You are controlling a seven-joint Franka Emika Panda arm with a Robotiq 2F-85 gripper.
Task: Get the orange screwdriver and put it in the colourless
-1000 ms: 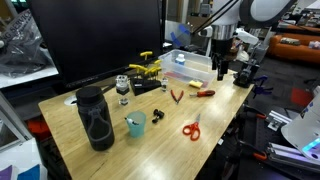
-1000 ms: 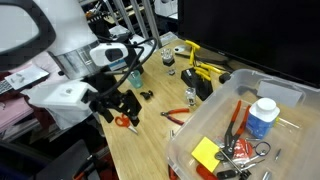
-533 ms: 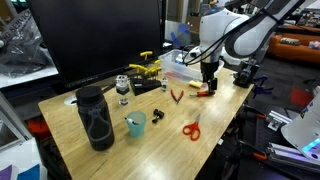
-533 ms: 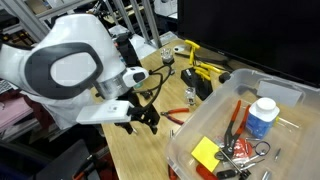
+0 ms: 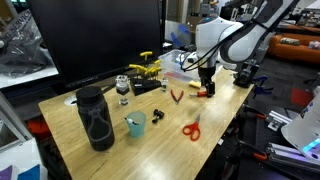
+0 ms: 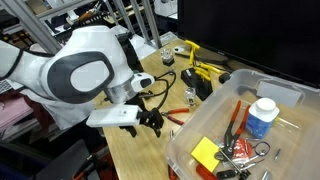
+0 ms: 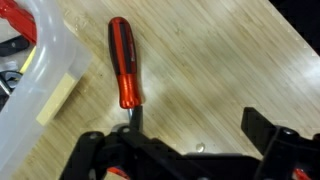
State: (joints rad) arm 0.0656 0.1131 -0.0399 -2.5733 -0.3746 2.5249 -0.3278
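The orange screwdriver (image 7: 123, 62) lies flat on the wooden table, red-orange handle with a dark stripe, thin shaft pointing toward my gripper. My gripper (image 7: 195, 135) is open and empty just above the table. The shaft tip reaches under its left finger, and the handle lies outside the jaws. In an exterior view the gripper (image 5: 207, 82) hangs over the screwdriver (image 5: 205, 93), close beside the colourless tub (image 5: 187, 63). In an exterior view my gripper hides part of the screwdriver. The tub (image 6: 188, 148) there holds several tools and a bottle. Its corner (image 7: 45, 55) shows in the wrist view.
Red-handled pliers (image 5: 176, 96) lie next to the screwdriver and also show in an exterior view (image 6: 180, 112). Orange scissors (image 5: 191, 128), a teal cup (image 5: 135, 123), a black bottle (image 5: 95, 117) and yellow T-handle hex keys (image 5: 148, 68) stand on the table. The table edge is near the gripper.
My arm has come down over the screwdriver beside the tub. The jaws stay open. The screwdriver has not moved.
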